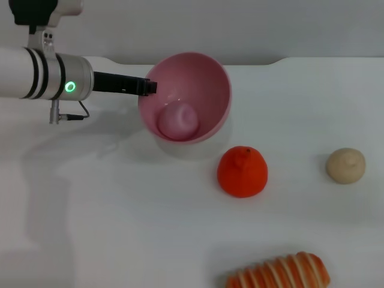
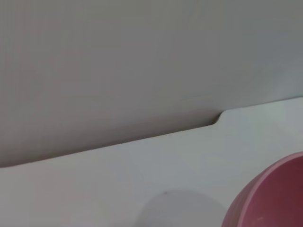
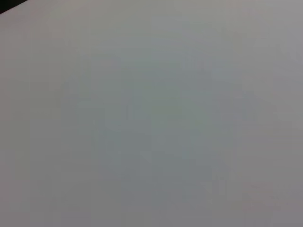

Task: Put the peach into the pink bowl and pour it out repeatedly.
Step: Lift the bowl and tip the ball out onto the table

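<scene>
In the head view the pink bowl (image 1: 207,90) hangs tilted above the white table, its shadow just below it. The pale pink peach (image 1: 178,119) rests inside against the lower wall. My left gripper (image 1: 148,87) reaches in from the left and is shut on the bowl's left rim, its black fingers (image 1: 139,86) pinching the edge. The left wrist view catches only a part of the pink bowl (image 2: 277,198) at one corner. My right gripper is out of view; the right wrist view holds only a blank grey surface.
An orange-red round fruit (image 1: 242,171) lies just right of and nearer than the bowl. A small beige lumpy ball (image 1: 345,165) sits at the far right. A striped orange-and-white bread-like toy (image 1: 282,273) lies at the front edge. The table's back edge (image 1: 288,59) meets a grey wall.
</scene>
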`<control>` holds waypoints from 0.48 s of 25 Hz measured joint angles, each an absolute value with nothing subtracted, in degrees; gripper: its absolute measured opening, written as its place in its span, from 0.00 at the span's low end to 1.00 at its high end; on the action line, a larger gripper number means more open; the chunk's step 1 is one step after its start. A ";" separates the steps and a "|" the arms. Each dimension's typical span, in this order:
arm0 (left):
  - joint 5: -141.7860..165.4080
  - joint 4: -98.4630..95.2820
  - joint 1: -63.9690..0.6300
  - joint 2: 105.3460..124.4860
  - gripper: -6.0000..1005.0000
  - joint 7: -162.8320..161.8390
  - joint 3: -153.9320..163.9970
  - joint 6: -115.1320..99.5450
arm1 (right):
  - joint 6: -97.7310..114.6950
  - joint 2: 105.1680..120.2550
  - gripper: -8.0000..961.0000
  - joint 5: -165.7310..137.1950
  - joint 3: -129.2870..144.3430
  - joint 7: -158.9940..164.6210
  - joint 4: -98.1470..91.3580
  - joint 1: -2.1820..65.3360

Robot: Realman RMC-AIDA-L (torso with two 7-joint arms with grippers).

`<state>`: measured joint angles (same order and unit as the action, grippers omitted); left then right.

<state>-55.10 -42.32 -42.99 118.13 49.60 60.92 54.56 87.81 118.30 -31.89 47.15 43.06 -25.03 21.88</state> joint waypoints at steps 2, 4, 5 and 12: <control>-55.90 -42.28 -42.57 118.10 0.10 49.77 61.02 54.60 | 87.79 118.45 0.59 -31.84 47.17 42.08 -24.53 22.55; -56.63 -42.28 -42.11 118.02 0.10 49.81 61.29 54.83 | 87.79 118.47 0.59 -31.84 47.17 41.97 -23.92 23.37; -56.69 -42.28 -42.07 118.01 0.10 49.81 61.32 54.85 | 87.72 118.48 0.59 -31.84 47.16 41.92 -23.63 23.75; -56.87 -42.27 -41.78 117.96 0.10 49.83 62.52 54.45 | 86.78 118.48 0.59 -31.76 47.10 40.44 -22.61 25.70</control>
<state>-56.87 -42.27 -41.78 117.96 49.83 62.52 54.45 86.78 118.48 -31.76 47.11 40.44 -22.61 25.70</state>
